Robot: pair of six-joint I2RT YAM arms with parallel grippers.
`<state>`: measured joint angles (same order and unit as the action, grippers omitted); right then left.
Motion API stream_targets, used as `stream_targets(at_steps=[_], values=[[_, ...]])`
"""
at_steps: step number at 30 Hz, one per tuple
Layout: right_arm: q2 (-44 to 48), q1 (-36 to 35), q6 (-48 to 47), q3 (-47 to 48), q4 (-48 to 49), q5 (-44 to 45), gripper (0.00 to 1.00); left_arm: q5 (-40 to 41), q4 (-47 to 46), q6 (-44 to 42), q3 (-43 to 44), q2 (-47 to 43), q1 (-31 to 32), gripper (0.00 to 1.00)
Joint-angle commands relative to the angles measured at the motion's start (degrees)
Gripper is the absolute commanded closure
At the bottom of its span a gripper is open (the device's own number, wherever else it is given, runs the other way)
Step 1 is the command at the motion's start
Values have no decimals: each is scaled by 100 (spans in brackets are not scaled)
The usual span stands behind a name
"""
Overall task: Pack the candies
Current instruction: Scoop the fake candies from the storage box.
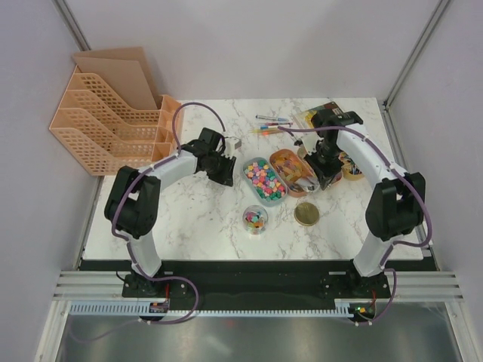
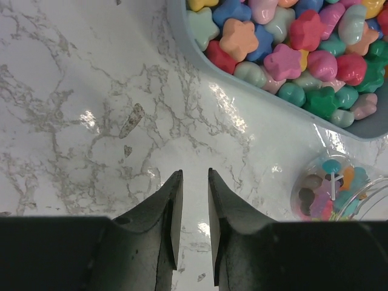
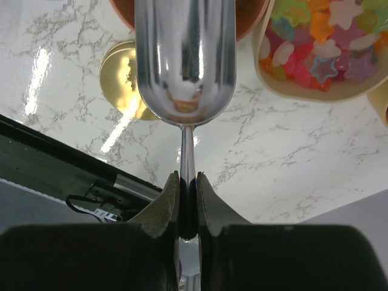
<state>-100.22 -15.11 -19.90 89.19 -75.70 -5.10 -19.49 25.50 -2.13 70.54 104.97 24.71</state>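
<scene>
The right gripper point(image 3: 188, 200) pinches the thin handle of a shiny metal scoop point(image 3: 185, 60). The left gripper point(image 2: 194, 200) hangs slightly parted and empty over the marble, behind and left of the small clear jar point(image 2: 333, 188). The jar looks only partly filled. Most of the bright star-shaped candies point(image 2: 291, 48) sit in the pale-blue oval tray point(image 2: 370, 124) just behind it. A flat gold lid point(image 1: 306, 215) lies to the jar's right, and nothing blocks the way.

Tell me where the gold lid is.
In the top view, the gold lid lies right of centre, just right of the small clear jar.
</scene>
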Motion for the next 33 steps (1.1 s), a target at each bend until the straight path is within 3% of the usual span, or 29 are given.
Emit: stream_targets(at_steps=[1,6,15,22,33], values=[[-400,0,-110,615,-392,115,100,59,-36,-226,197,-29,166,70],[-1120,-88,-207,1188,-806,246,100,41,-89,-244,65,-82,254,70],[-1605,-395,-312,1628,-823,799,100,129,-150,-244,109,-20,271,70],[-1132,-519,-664,988,-815,1397,100,112,-176,-226,135,41,271,70],[-621,-545,-1051,908,-823,1934,100,33,-150,-139,390,217,271,70]])
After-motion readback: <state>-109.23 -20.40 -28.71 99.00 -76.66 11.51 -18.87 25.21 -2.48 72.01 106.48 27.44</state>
